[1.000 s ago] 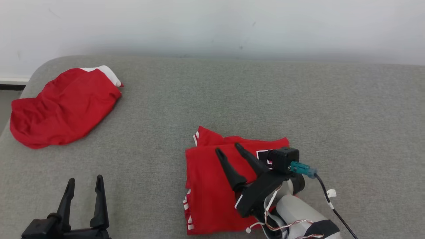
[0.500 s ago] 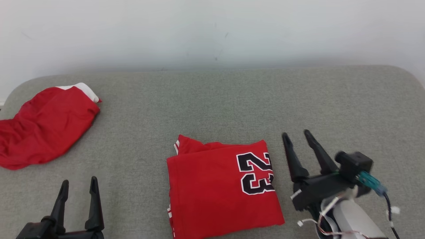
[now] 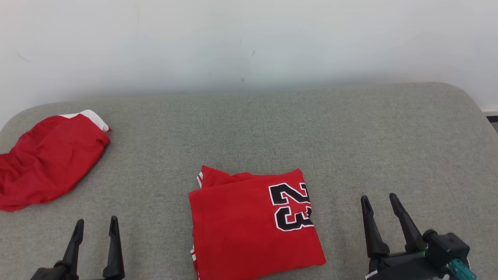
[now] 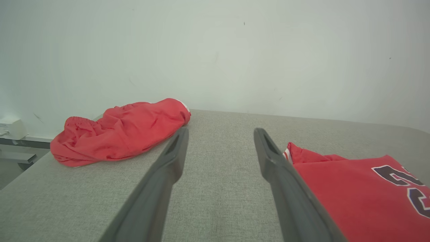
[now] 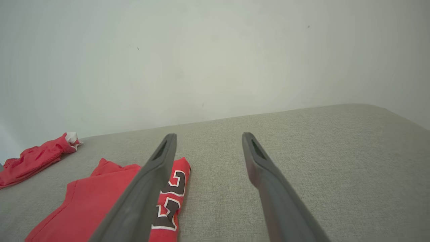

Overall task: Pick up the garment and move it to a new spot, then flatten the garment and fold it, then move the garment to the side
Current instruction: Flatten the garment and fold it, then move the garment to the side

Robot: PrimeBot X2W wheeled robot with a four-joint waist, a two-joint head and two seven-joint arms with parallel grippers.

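The left pincer [image 3: 96, 220] and right pincer [image 3: 378, 197] stand spread either side of the folded jersey [image 3: 249, 233]. Its near edge is cut off.

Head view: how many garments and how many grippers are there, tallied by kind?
Red garments: 2, the folded jersey and the crumpled red garment
Grippers: 2, the left gripper and the right gripper, both open and holding nothing
Total: 4
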